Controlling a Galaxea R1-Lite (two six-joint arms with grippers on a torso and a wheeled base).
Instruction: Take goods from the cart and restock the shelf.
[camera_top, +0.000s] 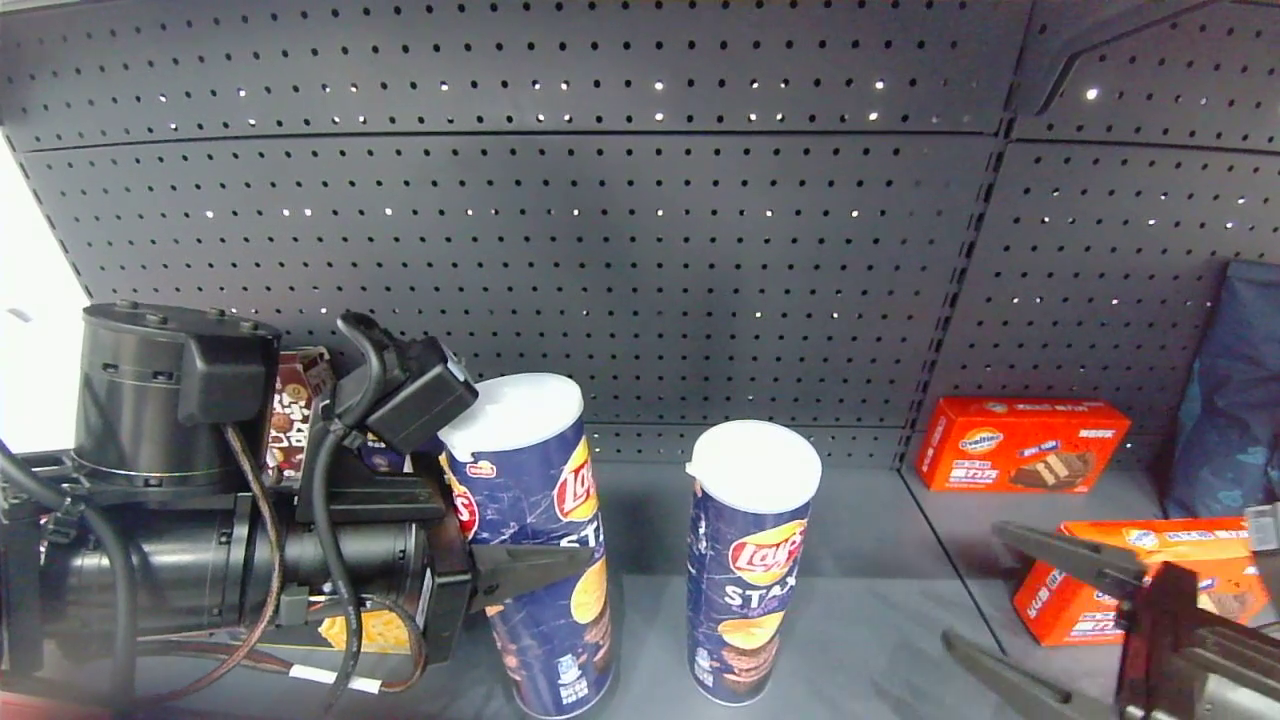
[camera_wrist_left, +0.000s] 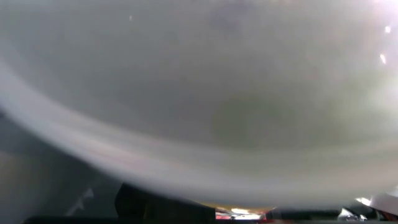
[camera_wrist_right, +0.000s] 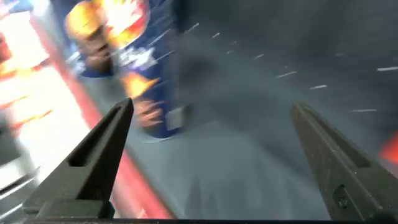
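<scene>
Chip canister (camera_top: 535, 480) in navy with a white plastic lid, upright at the left of the grey shelf (camera_top: 860, 620). Clamped about halfway up by the left gripper (camera_top: 565, 540), one dark finger (camera_top: 530, 568) pressed flat across the label, the other hidden behind the tube. Carries a round red-and-yellow logo, large white lettering beneath it and pictures of golden chips. Second canister (camera_top: 750, 570) of the same design just beside it toward the right, standing free on the shelf and not touching the first. Right gripper (camera_top: 970, 587) low at the right, fingers spread wide and holding nothing, near the second canister but apart from it; from its own wrist camera, right gripper (camera_wrist_right: 211, 106) equally wide, bare shelf between the fingers. Orange snack box (camera_top: 1020, 445) lying against the perforated back panel (camera_top: 600, 250), with a round logo, white lettering and a picture of chocolate-coated pieces. Second orange box (camera_top: 1130, 580) of the same design nearer the front, partly behind the right gripper. Dark blue bag (camera_top: 1235, 400) at the far right. Brown-and-white patterned box (camera_top: 295, 400) behind the left arm.
</scene>
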